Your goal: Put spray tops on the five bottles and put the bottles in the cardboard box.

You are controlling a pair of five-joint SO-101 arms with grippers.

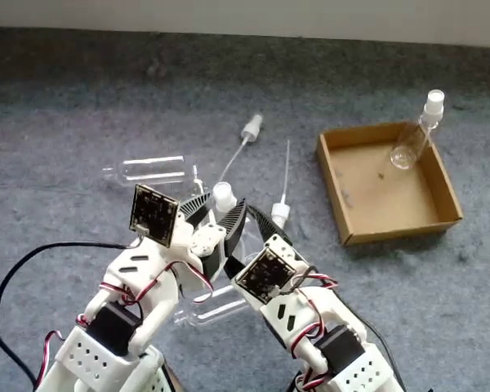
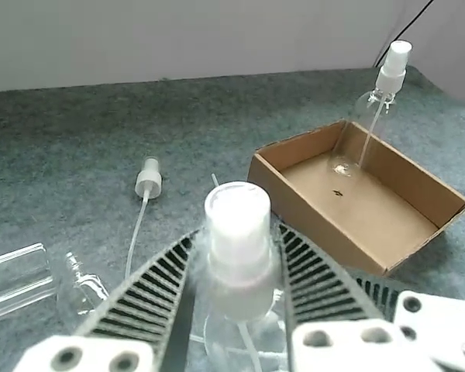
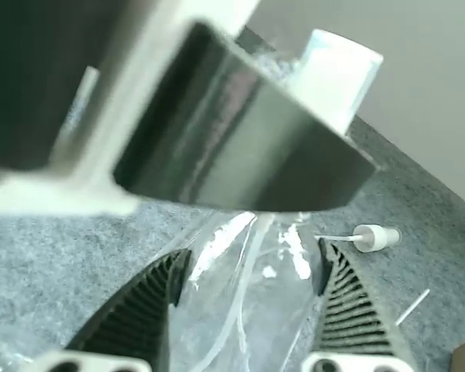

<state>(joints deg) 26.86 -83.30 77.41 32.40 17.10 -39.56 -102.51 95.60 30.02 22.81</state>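
Roughly a fifth of the job looks done. One capped bottle [image 1: 414, 137] leans in the cardboard box [image 1: 333, 192], at about two o'clock from the arms in the high view. Its base is on the box floor and its white top rises over the far rim.

A second bottle [image 3: 244, 302] is in hand. The right gripper [image 3: 253, 256] has its jaws closed on the clear body. The left gripper [image 2: 239, 232] has its jaws clamped on the white spray top [image 2: 236, 213] at the bottle's neck. I cannot tell whether that top is fully seated.

As I judge it, what is left is to finish this bottle, box it, then cap and box the others. An uncapped bottle [image 1: 151, 169] lies on its side at eleven o'clock from the grippers. Another bottle [image 1: 220, 307] lies at six o'clock, partly beneath the arms. I cannot pick out a fifth. One loose spray top [image 1: 251, 126] lies at twelve o'clock, and a second loose top [image 1: 280, 214] sits just beside the grippers at three o'clock.

The bottles are clear, glossy cylinders with rounded shoulders, probably plastic. The tops are smooth white caps trailing thin, pale dip tubes. The box is shallow and open, made of matte brown card. The worktop [image 1: 65, 122] has a grey, felt-like nap. Both pairs of jaws are black and ribbed, mounted on white bodies.
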